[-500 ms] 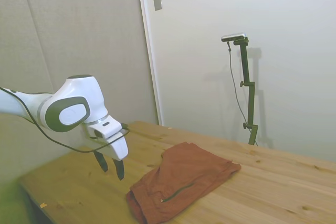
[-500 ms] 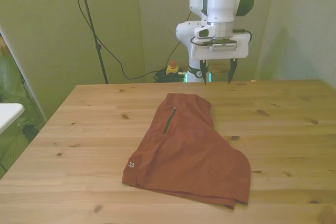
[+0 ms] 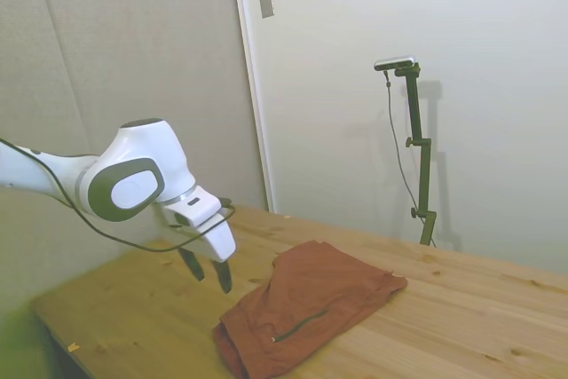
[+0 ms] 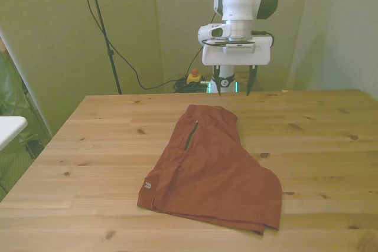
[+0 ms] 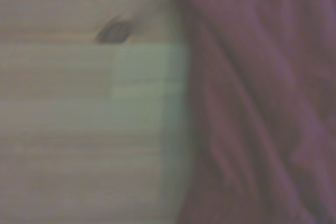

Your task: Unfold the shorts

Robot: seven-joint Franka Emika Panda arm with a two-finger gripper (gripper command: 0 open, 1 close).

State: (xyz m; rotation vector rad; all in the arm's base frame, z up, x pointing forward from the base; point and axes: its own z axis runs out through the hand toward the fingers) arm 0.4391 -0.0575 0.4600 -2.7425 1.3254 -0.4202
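gripper (image 4: 234, 87) being held above table (image 4: 331, 146), fingers apart, gripping nothing | shorts (image 4: 212, 166) lying folded, just beside gripper

The bench (image 4: 106, 146) is bare wood, pale and matt, with visible grain, plank seams and dark knots. On it the shorts (image 4: 215, 166) are soft cloth, rust-orange and matt, with light creases; the zip (image 4: 191, 134) on them is a dark thin line. In the wrist view the shorts (image 5: 257, 103) look blurred and folded beside the wood. The arm (image 3: 133, 184) has a smooth, slightly glossy white shell with grey parts. The hand (image 4: 234, 85) has dark matt fingers (image 3: 223, 274).
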